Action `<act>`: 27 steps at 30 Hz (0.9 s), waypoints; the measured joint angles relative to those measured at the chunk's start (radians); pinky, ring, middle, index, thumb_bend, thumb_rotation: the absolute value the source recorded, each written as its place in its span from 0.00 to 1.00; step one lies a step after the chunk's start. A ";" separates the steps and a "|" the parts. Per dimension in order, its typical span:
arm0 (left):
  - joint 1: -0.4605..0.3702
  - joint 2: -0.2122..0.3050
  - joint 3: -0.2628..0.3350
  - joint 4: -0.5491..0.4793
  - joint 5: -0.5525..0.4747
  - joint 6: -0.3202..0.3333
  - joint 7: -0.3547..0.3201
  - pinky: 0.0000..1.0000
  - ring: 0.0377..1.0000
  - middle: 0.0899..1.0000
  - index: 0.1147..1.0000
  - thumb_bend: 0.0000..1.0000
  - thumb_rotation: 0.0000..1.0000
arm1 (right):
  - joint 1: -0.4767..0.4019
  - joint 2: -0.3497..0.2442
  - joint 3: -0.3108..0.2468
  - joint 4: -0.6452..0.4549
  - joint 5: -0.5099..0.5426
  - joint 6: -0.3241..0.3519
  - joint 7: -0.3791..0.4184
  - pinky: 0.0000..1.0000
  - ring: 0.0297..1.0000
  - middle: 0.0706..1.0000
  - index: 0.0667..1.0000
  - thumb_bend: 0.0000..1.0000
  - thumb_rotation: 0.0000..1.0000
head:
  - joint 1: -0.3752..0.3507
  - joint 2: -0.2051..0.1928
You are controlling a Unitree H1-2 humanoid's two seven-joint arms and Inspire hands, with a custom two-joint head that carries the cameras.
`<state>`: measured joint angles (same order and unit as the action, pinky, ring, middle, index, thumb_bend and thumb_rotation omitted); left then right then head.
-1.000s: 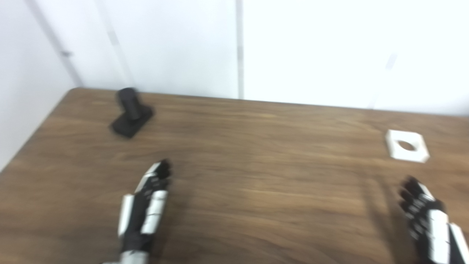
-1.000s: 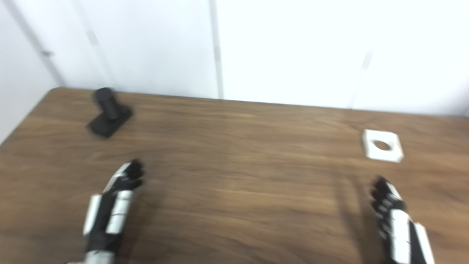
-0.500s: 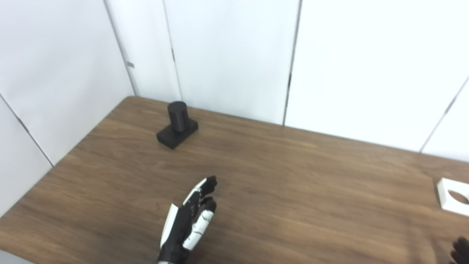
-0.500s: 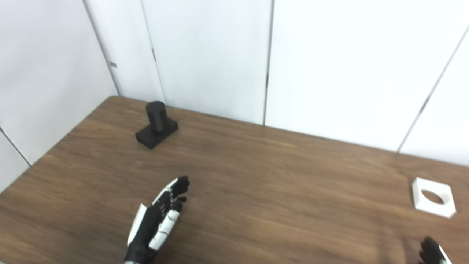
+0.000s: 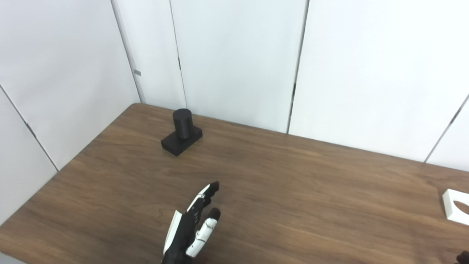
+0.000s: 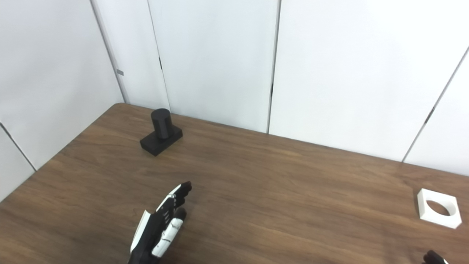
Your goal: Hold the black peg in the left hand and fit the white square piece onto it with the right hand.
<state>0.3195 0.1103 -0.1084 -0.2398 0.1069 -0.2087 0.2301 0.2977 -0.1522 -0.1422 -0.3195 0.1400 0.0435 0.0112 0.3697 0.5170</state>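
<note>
White wall panels back a brown wooden table (image 6: 278, 183); the black peg (image 6: 161, 132) stands upright on its rectangular base at the far left; the white square piece (image 6: 438, 212) lies flat at the right, well apart; the left hand (image 6: 161, 225) hovers near, fingers extended, holding nothing; only the right hand's (image 6: 433, 257) fingertips show, so its state cannot be told.

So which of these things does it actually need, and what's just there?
Needed:
black peg, far left, upright
white square piece, far right, flat
left hand, open, empty
right hand, barely in view

Just there:
table
white wall panels
</note>
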 measured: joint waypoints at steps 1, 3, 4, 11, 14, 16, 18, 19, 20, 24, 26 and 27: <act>0.000 0.000 0.000 -0.001 0.000 0.000 0.000 0.91 0.92 0.90 0.88 0.60 0.73 | 0.000 0.000 0.000 0.000 0.000 0.000 0.000 0.84 0.87 0.85 0.80 0.60 0.99 | -0.006 0.003; 0.000 0.000 0.000 -0.003 0.000 0.000 0.000 0.89 0.92 0.90 0.89 0.59 0.64 | 0.000 0.000 0.000 0.000 -0.001 0.000 0.000 0.84 0.87 0.85 0.81 0.60 0.99 | -0.006 0.003; 0.000 0.000 0.000 -0.007 0.001 0.003 0.000 0.88 0.91 0.91 0.90 0.59 0.55 | 0.000 0.000 0.000 0.000 -0.003 0.000 0.000 0.84 0.87 0.85 0.81 0.61 1.00 | -0.008 0.002; 0.002 0.004 0.026 -0.117 0.009 0.117 0.001 0.90 0.92 0.92 0.93 0.72 0.40 | 0.000 0.000 0.004 0.000 -0.013 -0.005 0.000 0.86 0.88 0.85 0.81 0.65 0.99 | -0.009 0.005; -0.015 0.026 0.084 -0.211 0.011 0.240 -0.028 0.91 0.96 0.98 0.99 0.79 0.32 | 0.004 0.003 0.004 0.001 -0.020 -0.010 0.000 0.85 0.88 0.86 0.82 0.67 1.00 | -0.012 0.005; -0.052 0.056 0.117 -0.251 0.052 0.367 -0.075 0.92 0.98 1.00 1.00 0.85 0.35 | 0.004 0.003 0.007 0.006 -0.026 -0.017 0.000 0.85 0.87 0.85 0.81 0.69 1.00 | -0.015 0.003; -0.097 0.117 0.146 -0.280 0.127 0.497 -0.118 0.95 0.99 1.00 0.99 0.91 0.40 | 0.002 0.003 0.011 0.012 -0.036 -0.026 0.000 0.86 0.87 0.85 0.81 0.70 1.00 | -0.017 0.000; -0.118 0.144 0.163 -0.286 0.163 0.548 -0.131 0.98 1.00 1.00 1.00 0.93 0.41 | 0.002 0.003 0.012 0.012 -0.039 -0.027 0.000 0.86 0.87 0.85 0.80 0.70 1.00 | -0.018 0.000; -0.139 0.167 0.177 -0.288 0.196 0.595 -0.140 0.98 1.00 1.00 1.00 0.93 0.41 | 0.003 0.003 0.013 0.012 -0.041 -0.030 0.000 0.86 0.87 0.85 0.80 0.70 1.00 | -0.018 0.000; -0.208 0.216 0.199 -0.282 0.294 0.669 -0.168 0.94 1.00 1.00 0.98 0.97 0.44 | 0.002 0.004 0.014 0.017 -0.046 -0.042 0.000 0.83 0.84 0.83 0.79 0.71 1.00 | -0.018 0.002; -0.232 0.220 0.199 -0.253 0.356 0.674 -0.177 0.95 1.00 1.00 0.97 0.96 0.46 | 0.000 0.004 0.015 0.023 -0.046 -0.050 0.000 0.82 0.84 0.82 0.78 0.72 1.00 | -0.018 0.002; -0.241 0.222 0.201 -0.239 0.381 0.677 -0.181 0.95 1.00 1.00 0.95 0.96 0.47 | -0.001 0.004 0.015 0.025 -0.046 -0.052 0.000 0.82 0.84 0.82 0.78 0.73 1.00 | -0.017 0.002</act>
<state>0.0787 0.3327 0.0923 -0.4784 0.4879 0.4679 0.0487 0.2965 -0.1484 -0.1272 -0.2947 0.0943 -0.0084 0.0109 0.3528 0.5185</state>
